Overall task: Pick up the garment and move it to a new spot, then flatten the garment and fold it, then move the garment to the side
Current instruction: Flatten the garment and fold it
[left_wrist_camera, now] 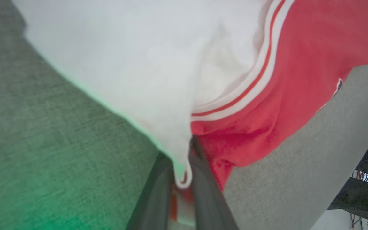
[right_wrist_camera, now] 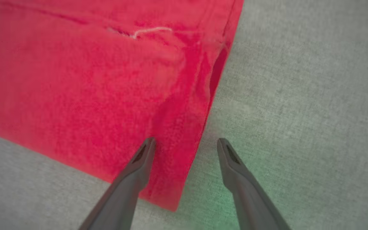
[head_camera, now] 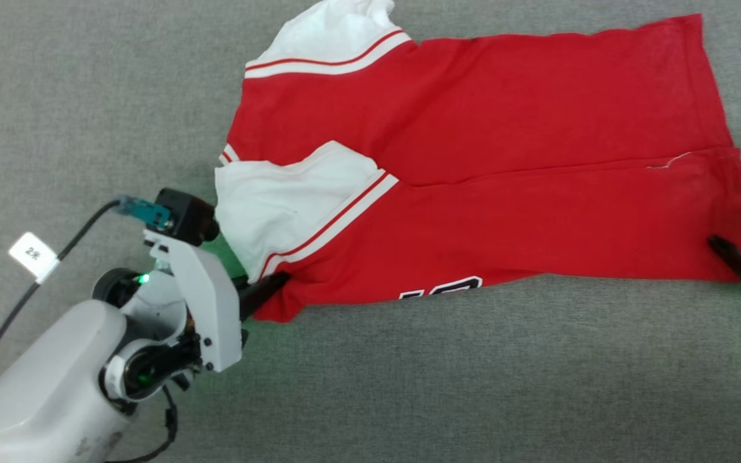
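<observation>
Two fingers of the left gripper (left_wrist_camera: 180, 159) were clenched on the near corner of the red jersey (head_camera: 505, 128), right beside its white sleeve (head_camera: 280, 206); the jersey lay folded and flat on the grey cloth surface (head_camera: 409, 386); at its other end the right gripper (right_wrist_camera: 186, 142) stood spread wide, straddling the hem corner.

Print (head_camera: 440, 287) at shirt (head_camera: 473, 161) edge tucked under, unreadable; right gripper (head_camera: 736, 229) cut off at right edge; tag (head_camera: 33, 255) text too small.
</observation>
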### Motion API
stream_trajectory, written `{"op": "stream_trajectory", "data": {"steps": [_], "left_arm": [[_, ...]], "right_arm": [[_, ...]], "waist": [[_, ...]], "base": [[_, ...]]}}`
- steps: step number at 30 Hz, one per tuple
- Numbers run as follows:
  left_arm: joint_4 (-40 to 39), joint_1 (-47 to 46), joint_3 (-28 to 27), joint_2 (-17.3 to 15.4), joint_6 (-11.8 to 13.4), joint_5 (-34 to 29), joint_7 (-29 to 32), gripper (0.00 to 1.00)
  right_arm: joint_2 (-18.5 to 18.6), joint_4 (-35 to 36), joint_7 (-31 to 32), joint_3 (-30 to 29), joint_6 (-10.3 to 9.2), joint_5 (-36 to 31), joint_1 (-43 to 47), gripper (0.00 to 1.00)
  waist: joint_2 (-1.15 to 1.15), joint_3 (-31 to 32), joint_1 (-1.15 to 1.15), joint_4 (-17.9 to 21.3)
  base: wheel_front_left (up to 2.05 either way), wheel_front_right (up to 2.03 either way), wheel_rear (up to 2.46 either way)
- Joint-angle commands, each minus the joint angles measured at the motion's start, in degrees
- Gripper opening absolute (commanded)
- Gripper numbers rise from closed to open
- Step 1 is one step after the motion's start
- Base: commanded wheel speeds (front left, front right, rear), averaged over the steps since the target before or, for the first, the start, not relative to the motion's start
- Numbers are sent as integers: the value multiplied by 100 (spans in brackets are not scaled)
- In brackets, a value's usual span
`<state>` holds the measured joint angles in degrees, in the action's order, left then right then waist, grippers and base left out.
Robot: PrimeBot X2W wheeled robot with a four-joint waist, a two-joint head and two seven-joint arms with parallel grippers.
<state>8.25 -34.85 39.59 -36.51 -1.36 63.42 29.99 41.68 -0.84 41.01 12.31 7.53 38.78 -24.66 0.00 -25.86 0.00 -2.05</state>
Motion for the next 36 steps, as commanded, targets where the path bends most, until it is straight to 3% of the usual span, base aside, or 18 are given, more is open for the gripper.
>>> {"op": "stream_trajectory", "data": {"steps": [1,4,5,6,7,8,15,20,36], "left_arm": [[140,164,314,324,12,-97,39,0],[142,108,357,367,-2,-191,-31,0],[139,98,371,385,-10,-211,-54,0],[134,93,379,407,-20,-234,-82,0],[132,94,379,425,-24,-243,-109,0],[132,90,384,429,-27,-279,-148,0],[71,154,312,395,33,-497,-523,0],[-184,379,245,197,101,-547,-716,0],[-1617,1421,29,-632,759,-475,-890,0]], "right_arm": [[52,-10,191,67,-9,-7,-27,100],[106,-2,590,172,-9,86,55,100],[103,22,666,194,-8,119,80,87],[105,45,710,207,-5,145,91,49],[102,62,735,197,-5,159,103,38],[92,58,761,172,-5,175,121,0],[78,194,721,-136,-9,232,297,0],[54,449,716,-381,-9,192,644,0],[-114,1374,977,-1151,-9,194,1940,0]], "waist": [[0,-69,0,-77],[0,-111,0,-134],[0,-122,0,-150],[0,-130,0,-166],[0,-134,0,-181],[0,-135,0,-192],[0,-53,0,-238],[0,87,0,-240],[0,373,0,-209]], "base": [[0,0,0],[0,0,0],[0,0,0],[0,0,0],[0,0,0],[0,0,0],[0,0,0],[0,0,0],[0,0,0]]}}
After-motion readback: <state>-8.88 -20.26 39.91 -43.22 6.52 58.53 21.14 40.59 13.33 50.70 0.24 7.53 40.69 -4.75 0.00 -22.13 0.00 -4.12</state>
